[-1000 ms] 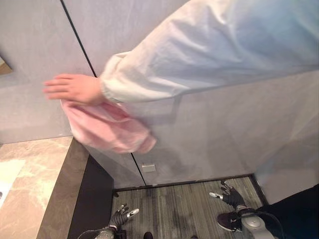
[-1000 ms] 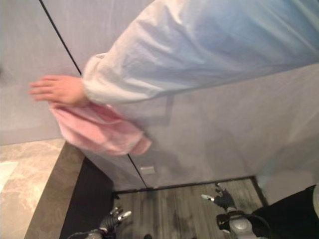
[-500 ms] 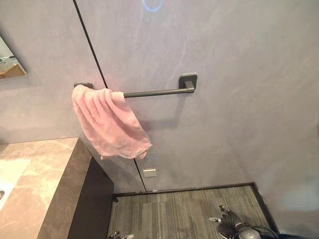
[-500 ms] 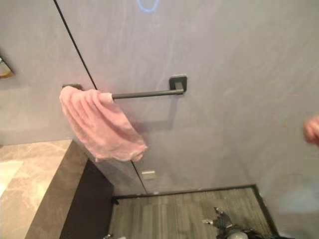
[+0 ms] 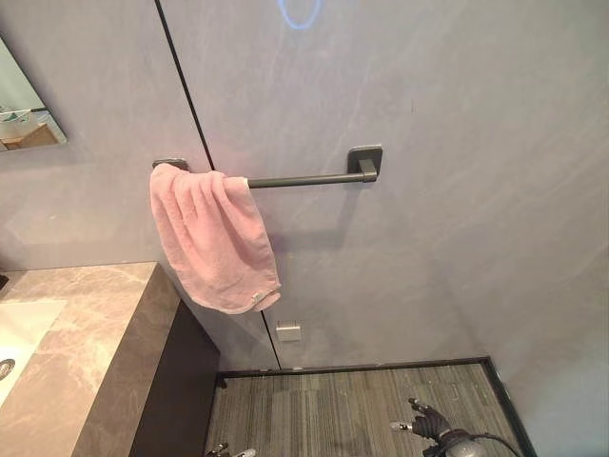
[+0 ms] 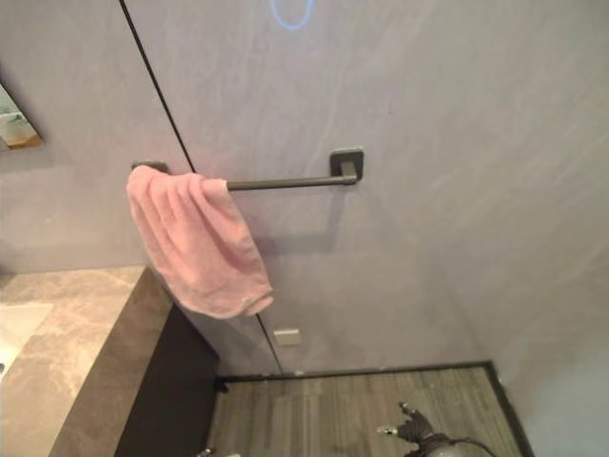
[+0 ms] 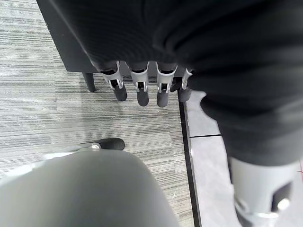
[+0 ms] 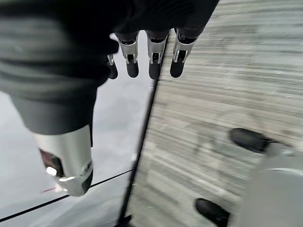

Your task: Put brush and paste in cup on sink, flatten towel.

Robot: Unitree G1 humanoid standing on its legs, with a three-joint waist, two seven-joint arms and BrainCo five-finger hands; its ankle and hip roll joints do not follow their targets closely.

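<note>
A pink towel [image 5: 214, 238] hangs bunched and crumpled over the left end of a dark towel bar [image 5: 304, 179] on the grey wall. My left hand [image 7: 142, 87] hangs low over the striped floor with its fingers straight, open and holding nothing. My right hand [image 8: 150, 56] also hangs low, near the wall's foot, fingers straight and empty. From the head it shows far below the towel, at the bottom right [image 5: 428, 422].
A marble counter [image 5: 95, 352] with a dark cabinet front runs along the lower left, with a white sink basin [image 5: 19, 328] at its far left. A mirror edge [image 5: 24, 114] is at the upper left. A small wall plate [image 5: 288, 331] sits below the towel.
A person's arm and hand that was at the towel a second ago has drawn away to the right. The towel now hangs alone on the bar. The camera has shifted a little.
</note>
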